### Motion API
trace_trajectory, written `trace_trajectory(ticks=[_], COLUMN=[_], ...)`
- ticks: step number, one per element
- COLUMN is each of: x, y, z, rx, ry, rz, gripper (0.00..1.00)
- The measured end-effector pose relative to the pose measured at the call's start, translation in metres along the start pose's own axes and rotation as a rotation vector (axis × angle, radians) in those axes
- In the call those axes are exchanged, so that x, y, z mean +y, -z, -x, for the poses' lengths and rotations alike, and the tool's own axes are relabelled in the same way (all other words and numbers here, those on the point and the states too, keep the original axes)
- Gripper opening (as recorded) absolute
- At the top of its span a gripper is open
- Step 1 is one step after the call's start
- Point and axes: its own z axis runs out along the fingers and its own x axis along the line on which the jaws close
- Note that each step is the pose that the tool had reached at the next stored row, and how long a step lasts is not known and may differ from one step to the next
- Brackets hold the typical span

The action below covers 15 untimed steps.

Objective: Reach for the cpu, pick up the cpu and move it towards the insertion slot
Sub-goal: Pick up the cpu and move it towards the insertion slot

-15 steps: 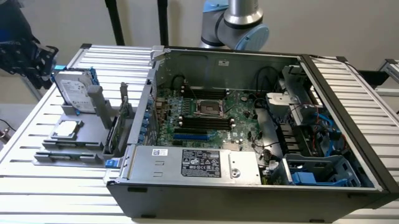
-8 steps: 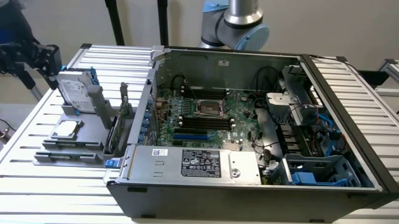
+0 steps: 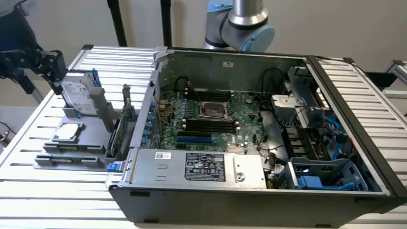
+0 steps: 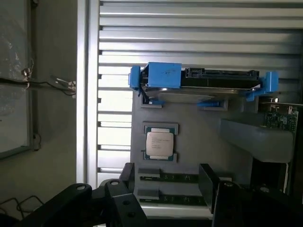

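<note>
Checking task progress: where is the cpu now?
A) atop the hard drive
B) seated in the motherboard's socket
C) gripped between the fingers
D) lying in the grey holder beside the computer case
D: the cpu lies flat in the grey holder, outside the computer case.

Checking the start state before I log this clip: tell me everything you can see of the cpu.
The cpu is a small flat square chip with a silvery metal top, its print too small to read. It lies flat, top up, in a recess of the grey holder tray, near the upright hard drive with blue rails, outside the computer case. Only the tray touches it; it is not yet picked up.
</note>
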Motion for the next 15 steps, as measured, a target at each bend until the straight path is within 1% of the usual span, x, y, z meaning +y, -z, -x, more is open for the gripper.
trace_trajectory(ticks=[15], x=[-0.0004], y=[-0.0273], z=[0.001], rx=[0.0002], ry=[-0.005], rz=[0.0002], gripper=[0.65])
